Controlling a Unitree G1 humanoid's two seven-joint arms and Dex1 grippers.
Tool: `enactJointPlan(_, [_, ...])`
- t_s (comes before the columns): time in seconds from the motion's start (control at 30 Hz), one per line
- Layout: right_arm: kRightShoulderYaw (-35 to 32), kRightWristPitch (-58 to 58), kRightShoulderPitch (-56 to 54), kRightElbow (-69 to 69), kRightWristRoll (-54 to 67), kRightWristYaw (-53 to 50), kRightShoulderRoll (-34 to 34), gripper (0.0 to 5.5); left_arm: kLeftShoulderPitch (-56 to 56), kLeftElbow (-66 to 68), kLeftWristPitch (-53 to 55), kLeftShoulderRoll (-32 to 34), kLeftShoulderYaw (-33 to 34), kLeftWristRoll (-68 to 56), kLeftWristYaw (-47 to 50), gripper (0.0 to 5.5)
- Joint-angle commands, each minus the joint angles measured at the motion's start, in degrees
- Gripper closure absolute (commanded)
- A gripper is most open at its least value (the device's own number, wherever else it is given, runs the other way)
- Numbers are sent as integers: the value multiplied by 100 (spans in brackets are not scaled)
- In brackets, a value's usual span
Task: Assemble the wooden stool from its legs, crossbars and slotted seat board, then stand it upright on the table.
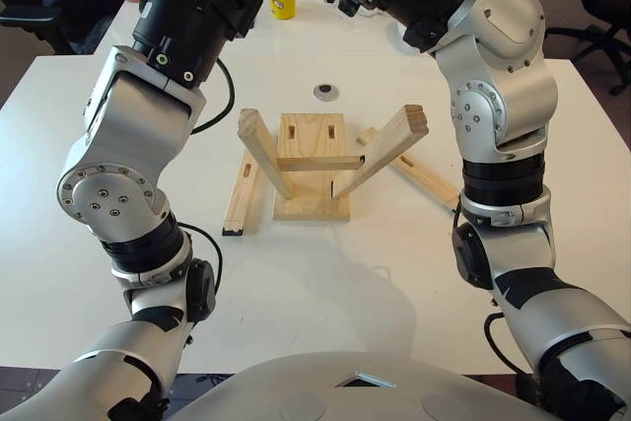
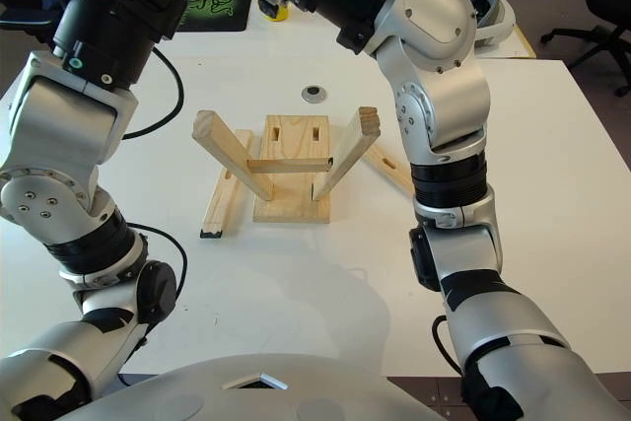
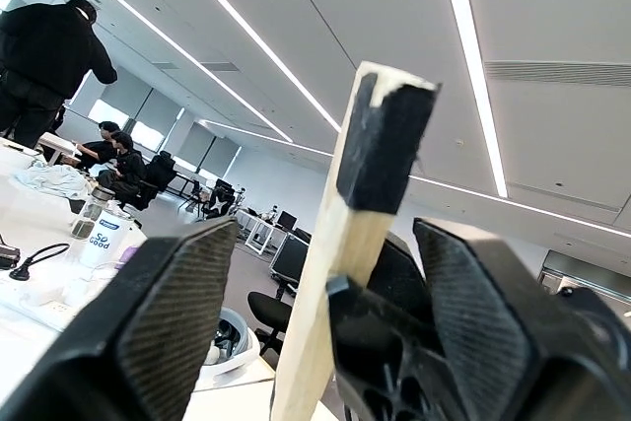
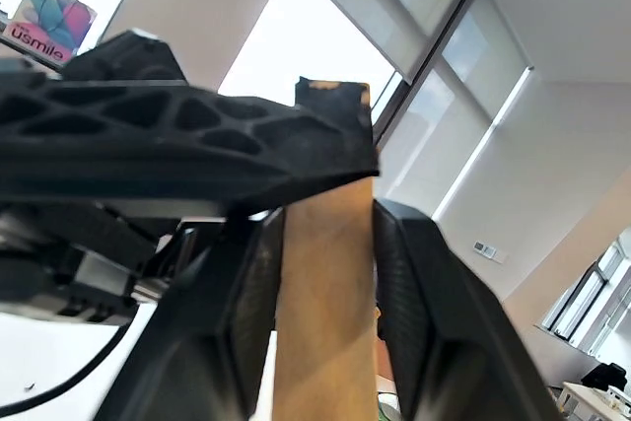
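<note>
Left eye view: the seat board (image 1: 311, 196) lies flat at the middle of the bench (image 1: 325, 283), slots facing up. A half-built frame leans over it. The left frame leg (image 1: 262, 150) and the right frame leg (image 1: 386, 150) splay outward, joined by a crossbar (image 1: 319, 163) that runs across the board. The left loose leg (image 1: 240, 199) lies flat just beside the board's left edge. Both arms rise over the bench's far edge, well above and beyond the board.

Right eye view: the same layout. The right loose leg (image 2: 392, 167) lies flat and angles from the board toward the right edge of the bench, partly hidden behind the right frame leg. A small round disc (image 2: 315, 95) sits between the board and the far edge.

Left wrist view: the left claw (image 3: 330, 229) is released, its fingers (image 3: 168, 322) spread wide. A wooden stick (image 3: 335, 268) with a dark end stands lengthwise in the gap, touching neither finger as far as I can see.

Right wrist view: the right claw (image 4: 325, 229) is clenched on that stick (image 4: 325, 303), with a pad pressed against each flat side. The stick's long axis runs straight out between the fingers, and the left claw's black frame crosses just beside its tip.

I judge the stick is mid-handover (leg or crossbar, I cannot tell). The left claw already straddles it, so it need only close across the stick's width. The frame it belongs to lies below, toward the robot.
</note>
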Motion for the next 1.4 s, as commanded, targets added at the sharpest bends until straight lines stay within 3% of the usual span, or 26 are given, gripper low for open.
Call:
enactJointPlan(0.03, [133,-354,82,154,-264,154,-66,417,65,-25,-106,109,-8,-47,97,291])
enactJointPlan(0.5, [98,-527,76,395,-358,162,-73,417,162,-35,-315,224,-62,-111,143,500])
enactJointPlan(0.77, [181,-259,143,262,-230,351,-113,417,191,-32,-401,292,-73,-113,180,506])
enactJointPlan(0.8, [189,-137,135,224,-182,395,-135,380,199,-15,-413,293,-63,-109,191,506])
enactJointPlan(0.97, [58,203,147,46,122,429,-69,307,228,18,-455,346,-22,-88,223,506])
enactJointPlan(1.4, [-1042,1139,-316,682,1042,1,-146,304,342,118,-550,597,83,52,175,506])
